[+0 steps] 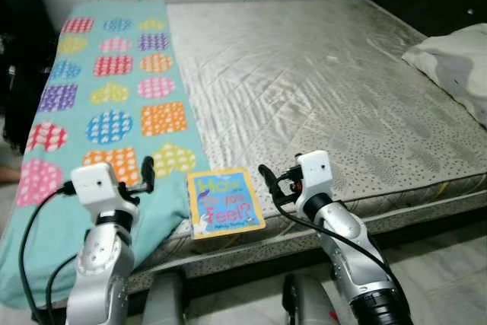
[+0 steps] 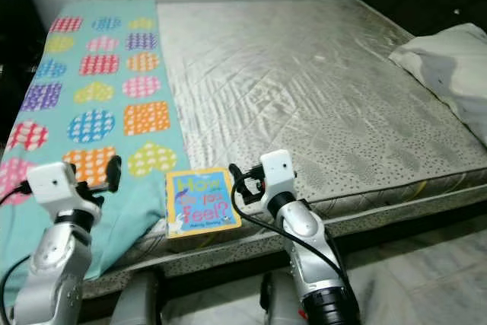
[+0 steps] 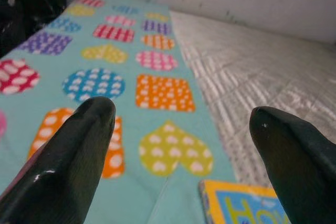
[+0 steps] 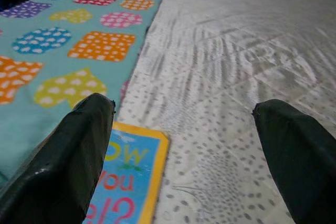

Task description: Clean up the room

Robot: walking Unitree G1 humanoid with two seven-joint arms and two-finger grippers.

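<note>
I'm looking down at a bed (image 1: 319,74) whose bare mattress has a turquoise blanket (image 1: 114,89) with coloured hearts laid along its nine o'clock side. A children's book (image 1: 225,202), blue with an orange border, lies flat at the bed's near edge, at six o'clock, just beside the blanket's hem. My left gripper (image 3: 181,129) hovers over the blanket at about eight o'clock, fingers spread apart and empty. My right gripper (image 4: 184,129) hangs just to the three o'clock side of the book, fingers likewise apart, holding nothing. A pillow (image 1: 456,66) sits at two o'clock.
</note>
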